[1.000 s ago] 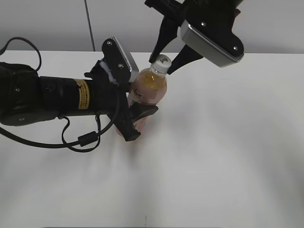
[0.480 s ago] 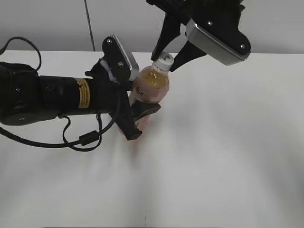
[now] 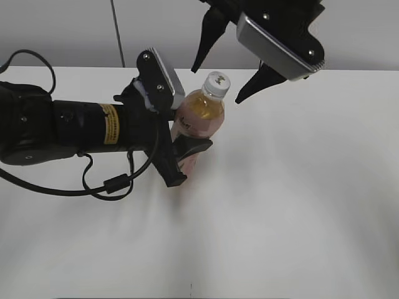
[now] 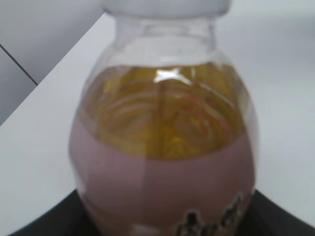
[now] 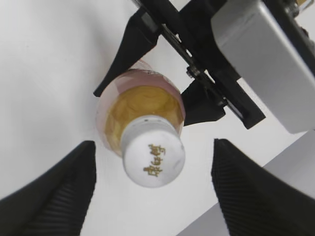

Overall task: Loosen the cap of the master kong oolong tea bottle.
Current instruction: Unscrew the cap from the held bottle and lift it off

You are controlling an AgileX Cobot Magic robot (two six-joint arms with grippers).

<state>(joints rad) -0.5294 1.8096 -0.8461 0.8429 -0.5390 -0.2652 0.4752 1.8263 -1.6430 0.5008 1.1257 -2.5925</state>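
The master kong oolong tea bottle (image 3: 197, 118) is held tilted above the white table, amber tea above a pink label; it fills the left wrist view (image 4: 165, 147) and shows from above in the right wrist view (image 5: 140, 105). My left gripper (image 3: 181, 149) is shut on the bottle's body. The white cap (image 3: 216, 81) sits on the neck, with a small gold mark on top (image 5: 153, 158). My right gripper (image 3: 223, 68) is open, its fingers spread wide on either side of the cap and apart from it (image 5: 153, 189).
The white table (image 3: 299, 199) stretches to the front and right of the bottle. A grey wall (image 3: 62, 31) rises behind the table's far edge. The left arm's black body and cable (image 3: 75, 134) lie across the left side.
My right gripper was closed around the cap; it has let go, opened wide and risen slightly. The bottle and the left gripper have stayed in place.
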